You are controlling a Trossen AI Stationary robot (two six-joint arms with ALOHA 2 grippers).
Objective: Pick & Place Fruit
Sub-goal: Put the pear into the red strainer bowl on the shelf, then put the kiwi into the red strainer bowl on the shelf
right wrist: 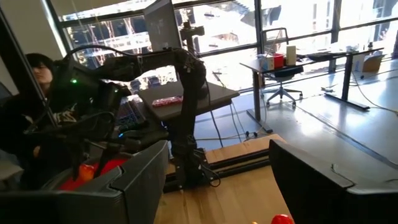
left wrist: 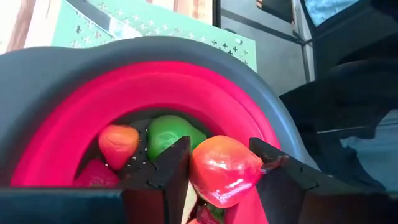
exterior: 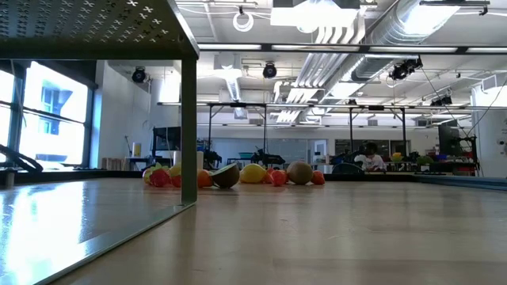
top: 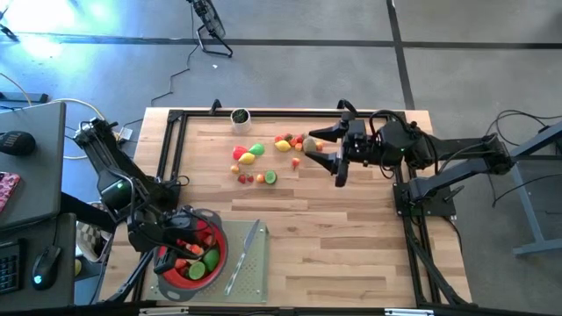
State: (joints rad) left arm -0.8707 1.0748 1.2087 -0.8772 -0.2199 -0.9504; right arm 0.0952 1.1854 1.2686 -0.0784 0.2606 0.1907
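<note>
This looks like a robotics lab in a large open office hall: exposed ducts (exterior: 372, 32) and ceiling lamps (exterior: 243, 20) run overhead, with long rows of desks (exterior: 317, 162) behind. Big windows (right wrist: 205, 31), an office chair (right wrist: 283, 78), a keyboard (top: 9, 259), and a seated person (right wrist: 37, 93), probably an operator, surround the wooden tabletop (top: 351, 237).

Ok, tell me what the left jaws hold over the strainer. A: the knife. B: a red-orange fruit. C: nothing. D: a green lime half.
B: in the left wrist view, a red-orange fruit sits pinched between the left gripper jaws, above the red strainer.
</note>
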